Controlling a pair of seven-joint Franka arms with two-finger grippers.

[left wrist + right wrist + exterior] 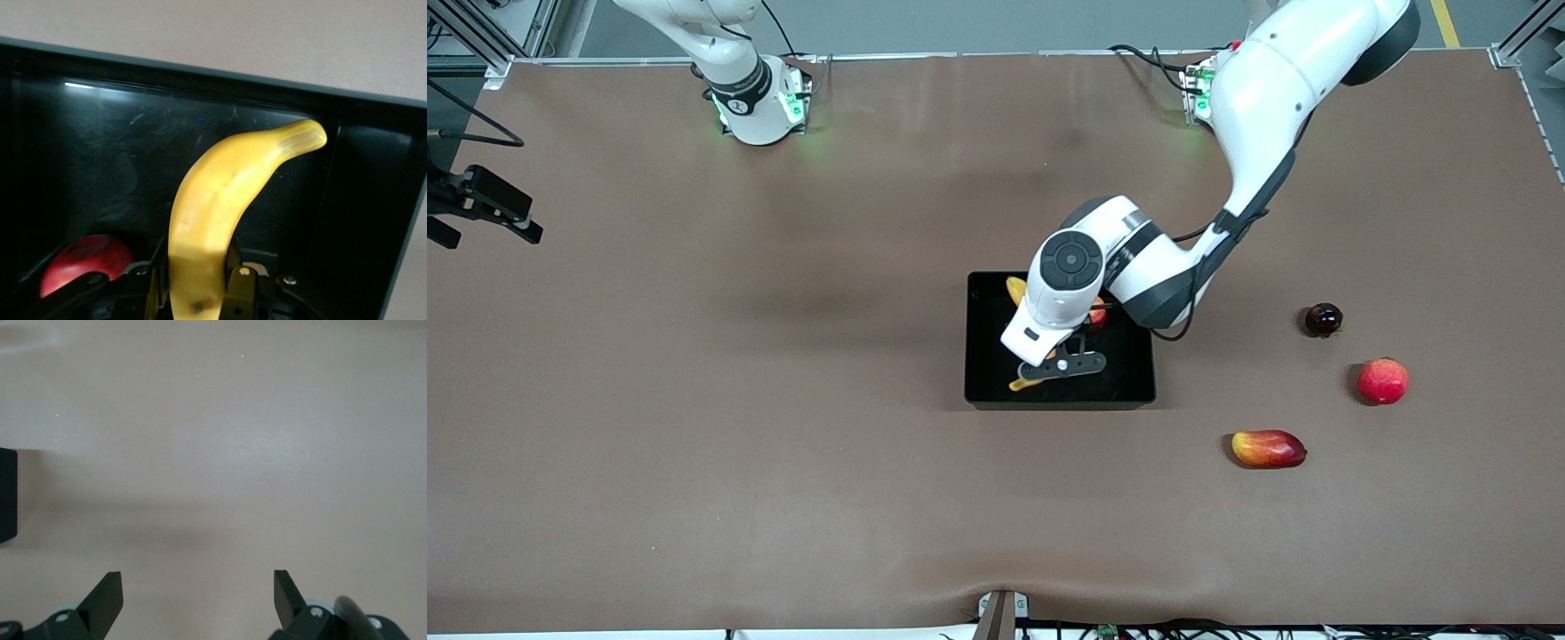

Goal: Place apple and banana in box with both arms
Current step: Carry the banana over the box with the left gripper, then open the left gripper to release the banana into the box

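Yellow fills the space between the fingers of my left pincer, which is clamped on the banana up above the black plastic box; the fruit runs out ahead of the pincer toward one of the box walls, its tip close to that wall. Below the pincer, in the box, sits the red apple. My right pincer hangs with its fingers spread wide and nothing between them, over bare brown desk, where that arm waits. On the desk outside the box, toward my left arm's end, lie a dark round fruit, a red-pink round fruit and a red-yellow mango, all well apart from my left pincer.
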